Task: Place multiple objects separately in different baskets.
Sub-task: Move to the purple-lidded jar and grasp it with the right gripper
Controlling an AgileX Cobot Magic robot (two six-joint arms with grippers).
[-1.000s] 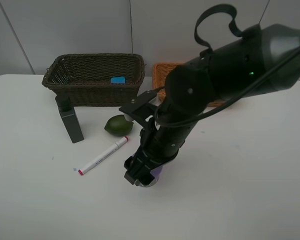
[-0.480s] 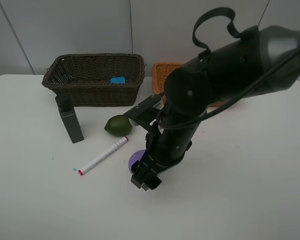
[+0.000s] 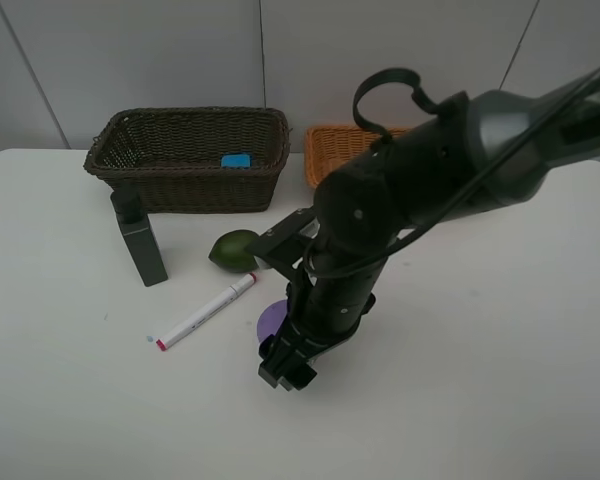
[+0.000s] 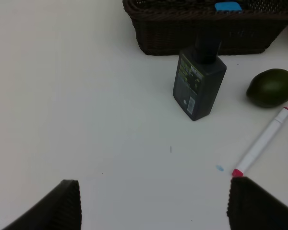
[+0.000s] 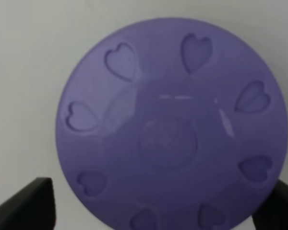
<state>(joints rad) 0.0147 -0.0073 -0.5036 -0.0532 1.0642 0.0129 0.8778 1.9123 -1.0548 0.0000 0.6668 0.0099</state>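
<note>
**Exterior high view:** The right claw (image 3: 286,367) hangs low over the desk (image 3: 480,390), partly covering the purple-lidded jar (image 3: 271,320). Its jaw spacing cannot be told from this view.

**Left wrist view:** The left claw (image 4: 156,207) stands wide apart and empty above the desk, near the white red-tipped marker (image 4: 261,142).

**Right wrist view:** The right claw's fingers (image 5: 24,206) are spread wide on either side of the jar's lid. A gap of desk shows between one finger and the lid, so the claw grips nothing.

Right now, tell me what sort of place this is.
Likely a robot test bench: bare white table, plain grey wall, and a bottle, lime and marker set before a brown basket.
</note>
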